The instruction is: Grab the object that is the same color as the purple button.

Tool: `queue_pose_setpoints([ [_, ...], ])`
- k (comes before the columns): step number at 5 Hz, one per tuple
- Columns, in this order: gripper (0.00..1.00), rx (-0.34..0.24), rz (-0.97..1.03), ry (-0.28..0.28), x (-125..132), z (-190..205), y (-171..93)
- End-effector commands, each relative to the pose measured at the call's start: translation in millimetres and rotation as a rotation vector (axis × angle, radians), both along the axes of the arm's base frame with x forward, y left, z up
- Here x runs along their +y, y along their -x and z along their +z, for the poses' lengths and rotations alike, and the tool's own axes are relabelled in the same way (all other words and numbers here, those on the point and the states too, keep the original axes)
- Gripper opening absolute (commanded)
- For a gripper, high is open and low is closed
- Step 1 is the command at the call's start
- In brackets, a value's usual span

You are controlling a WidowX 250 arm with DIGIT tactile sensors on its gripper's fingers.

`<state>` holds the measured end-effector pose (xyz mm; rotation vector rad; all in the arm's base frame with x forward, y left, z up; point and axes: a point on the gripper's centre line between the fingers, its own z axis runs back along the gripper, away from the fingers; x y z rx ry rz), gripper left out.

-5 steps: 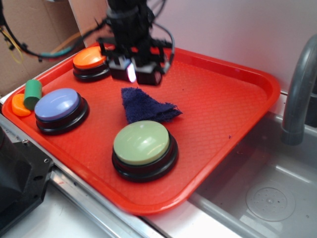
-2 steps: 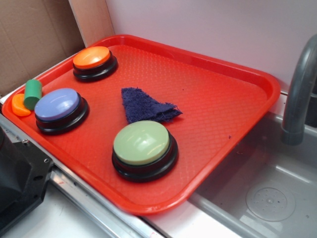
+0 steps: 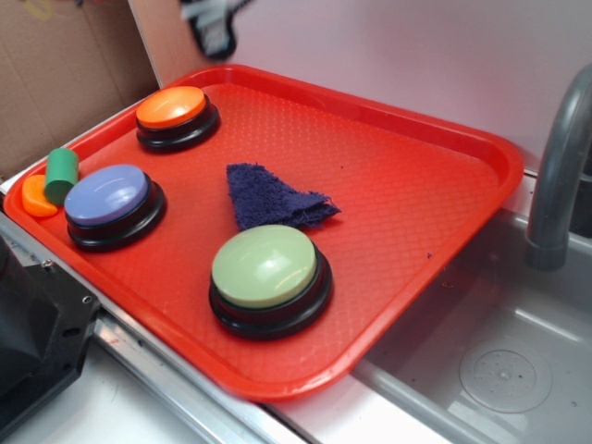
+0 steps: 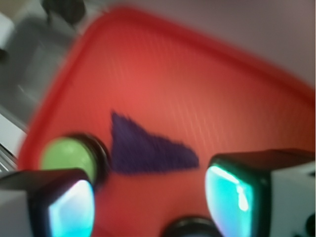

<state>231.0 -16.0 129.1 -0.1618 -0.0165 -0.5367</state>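
Gripper (image 4: pixel 148 197) fingers are standing spread apart at the bottom of the blurred wrist view, one pad (image 4: pixel 69 207) at lower left and the other at lower right, both glowing teal, with nothing pinched between them. In the exterior view only a blurred bit of the gripper (image 3: pixel 211 26) is showing at the top edge, upper left of centre, well above the tray.

A dark navy-purple rag (image 3: pixel 273 197) is lying flat near the middle of the red tray (image 3: pixel 435 194), roughly triangular, its edge touching the green button's black base. In the wrist view the rag (image 4: pixel 148 150) is sitting at centre frame, above the gap between the two fingers.

To the left of the rag in the exterior view, the purple button (image 3: pixel 109 196) with its pale lavender-blue dome is resting on the tray's left part. An orange button (image 3: pixel 171 108) is sitting toward the upper left, and a green button (image 3: pixel 265 266) is sitting just below the rag. In the wrist view the green button (image 4: pixel 69 155) is showing just left of the rag.

A green cylinder (image 3: pixel 62 174) is lying on its side at the tray's left rim, beside a small orange piece (image 3: pixel 35 196). A grey faucet (image 3: pixel 560 166) is rising at the right edge over a metal sink (image 3: pixel 490 361).
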Motion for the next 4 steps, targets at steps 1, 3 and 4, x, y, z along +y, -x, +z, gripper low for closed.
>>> queue_pose_setpoints([
  [1,1.0,-0.136,-0.307,-0.083,-23,-60,-12],
  [3,1.0,-0.236,-0.361,-0.041,-43,-90,-23],
  [4,1.0,-0.152,-0.344,-0.06,-36,-103,-18],
])
